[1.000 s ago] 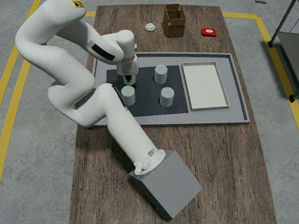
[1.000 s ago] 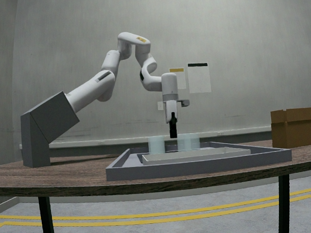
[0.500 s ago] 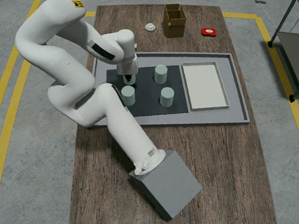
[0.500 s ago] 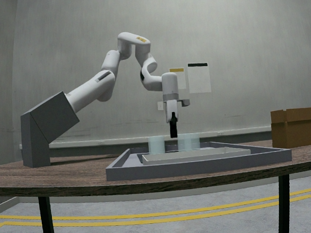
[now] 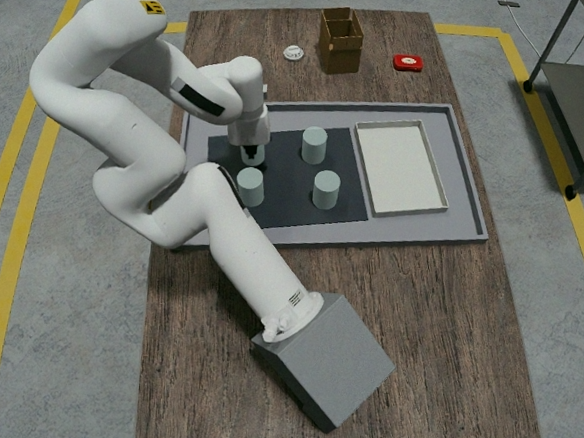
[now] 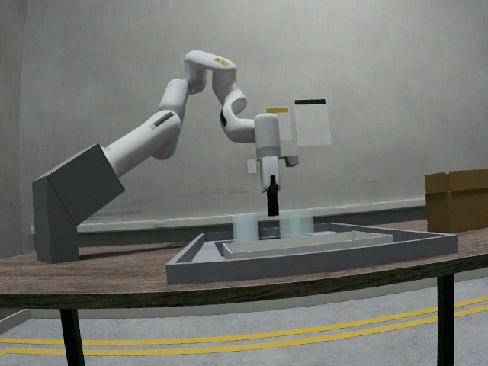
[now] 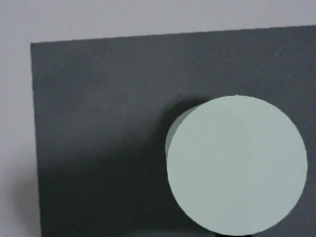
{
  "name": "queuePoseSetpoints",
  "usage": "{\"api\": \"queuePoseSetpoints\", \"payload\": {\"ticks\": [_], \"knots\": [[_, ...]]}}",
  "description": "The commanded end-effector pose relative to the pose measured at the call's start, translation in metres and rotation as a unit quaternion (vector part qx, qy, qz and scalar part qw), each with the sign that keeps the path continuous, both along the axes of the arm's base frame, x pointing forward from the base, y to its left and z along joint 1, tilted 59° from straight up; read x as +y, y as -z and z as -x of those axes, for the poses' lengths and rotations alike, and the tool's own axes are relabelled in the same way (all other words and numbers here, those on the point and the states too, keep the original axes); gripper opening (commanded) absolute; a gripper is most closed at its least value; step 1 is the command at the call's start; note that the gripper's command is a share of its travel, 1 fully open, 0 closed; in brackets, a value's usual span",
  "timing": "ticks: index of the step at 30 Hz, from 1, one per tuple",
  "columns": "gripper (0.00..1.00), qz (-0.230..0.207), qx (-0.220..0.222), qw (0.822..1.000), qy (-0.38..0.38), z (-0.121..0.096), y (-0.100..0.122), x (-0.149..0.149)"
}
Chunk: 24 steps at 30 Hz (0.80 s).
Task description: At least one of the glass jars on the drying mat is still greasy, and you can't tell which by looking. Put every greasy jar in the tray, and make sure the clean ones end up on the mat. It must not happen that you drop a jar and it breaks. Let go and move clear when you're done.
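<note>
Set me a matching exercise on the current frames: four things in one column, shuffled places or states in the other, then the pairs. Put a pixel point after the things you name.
Things
1. gripper (image 5: 251, 154) (image 6: 272, 214)
2. cream tray (image 5: 405, 167) (image 6: 307, 245)
3. cardboard box (image 5: 339, 59) (image 6: 457, 204)
4. red tin (image 5: 407, 63)

Places and states
A. brown, open at the top, beyond the large gray tray (image 5: 332, 236) (image 6: 311, 265)
B. beside the dark mat (image 5: 289, 185) (image 7: 99, 99), with no jar in it
C. fingers shut, above a jar
D. on the wooden table, with a pale oval on its lid

Pairs
1-C
2-B
3-A
4-D
</note>
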<state>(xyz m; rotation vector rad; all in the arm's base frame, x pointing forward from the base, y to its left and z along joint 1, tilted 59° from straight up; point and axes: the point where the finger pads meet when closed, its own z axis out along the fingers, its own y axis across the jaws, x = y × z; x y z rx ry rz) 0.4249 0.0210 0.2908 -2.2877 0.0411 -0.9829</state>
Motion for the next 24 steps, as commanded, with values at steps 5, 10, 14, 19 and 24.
{"api": "queuePoseSetpoints", "payload": {"ticks": [5,10,14,19,24], "knots": [[0.0,0.0,-0.001,1.0,0.001,-0.0006,-0.0023,-0.0019],[0.0,0.0,-0.001,1.0,0.001,-0.0007,-0.0029,-0.0023],[0.0,0.0,-0.001,1.0,0.001,-0.0007,-0.0033,-0.0025],[0.0,0.0,-0.001,1.0,0.001,-0.0009,-0.004,-0.003],[0.0,0.0,-0.001,1.0,0.001,-0.001,-0.0047,-0.0035]]}}
